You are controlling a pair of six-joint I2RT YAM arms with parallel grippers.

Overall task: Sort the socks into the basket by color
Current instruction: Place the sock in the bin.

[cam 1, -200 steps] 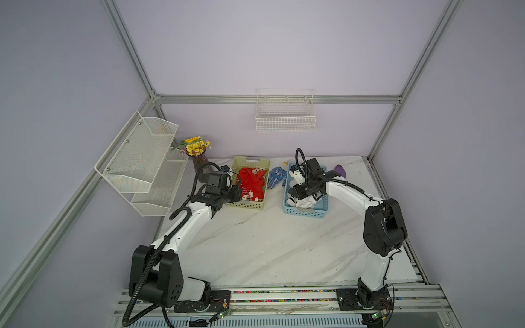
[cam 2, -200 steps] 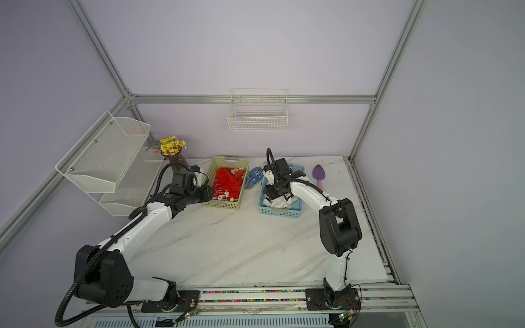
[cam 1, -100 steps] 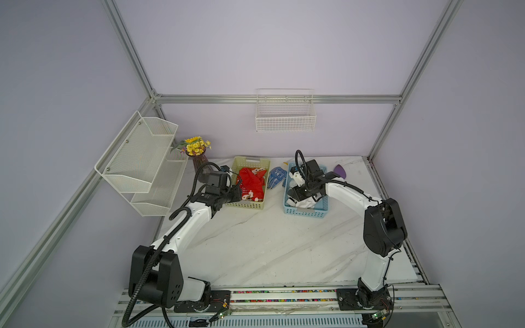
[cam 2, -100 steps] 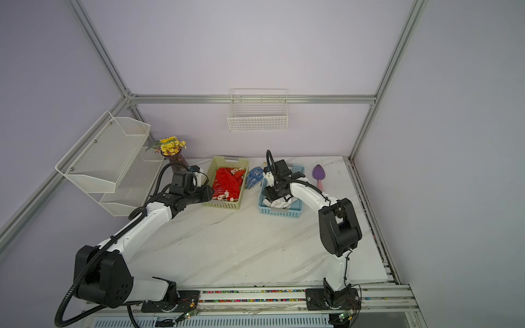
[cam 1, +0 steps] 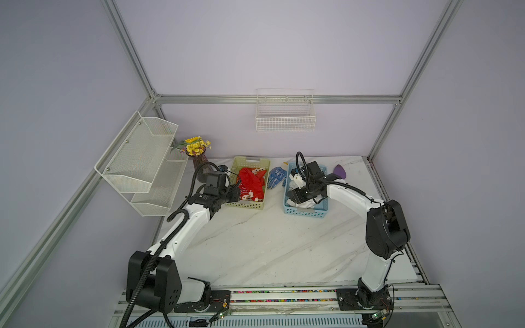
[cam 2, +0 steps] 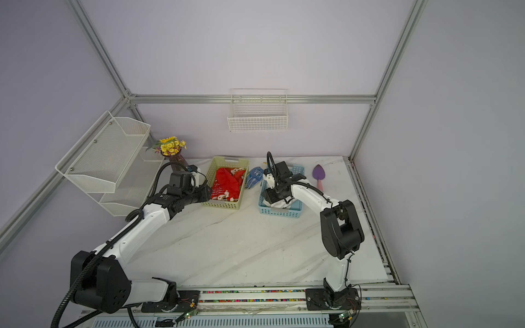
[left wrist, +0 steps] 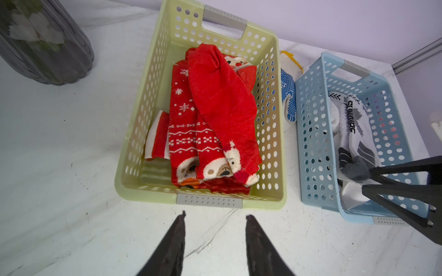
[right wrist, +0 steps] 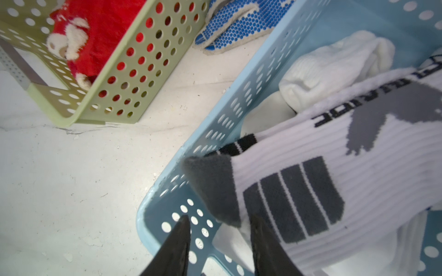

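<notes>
Red socks (left wrist: 222,102) with white patterns lie heaped in the green basket (left wrist: 143,71), which shows in both top views (cam 1: 250,160) (cam 2: 227,162). White socks (right wrist: 311,148) with black and grey marks lie in the blue basket (right wrist: 215,124) (cam 1: 305,213). My left gripper (left wrist: 216,216) is open and empty over the table, just short of the green basket's near handle. My right gripper (right wrist: 219,218) is open at the near end of the blue basket. The top sock's grey toe lies by its fingertips, not pinched.
A blue-dotted glove (cam 1: 277,176) lies on the table between the two baskets. A purple trowel (cam 2: 318,173) rests to the right of the blue basket. A vase of yellow flowers (cam 1: 196,147) and a wire shelf (cam 1: 142,159) stand at the left, and a wire basket (cam 1: 285,113) hangs on the back wall.
The right gripper has shifted slightly over the near end of the blue basket. The left arm has hardly moved.
</notes>
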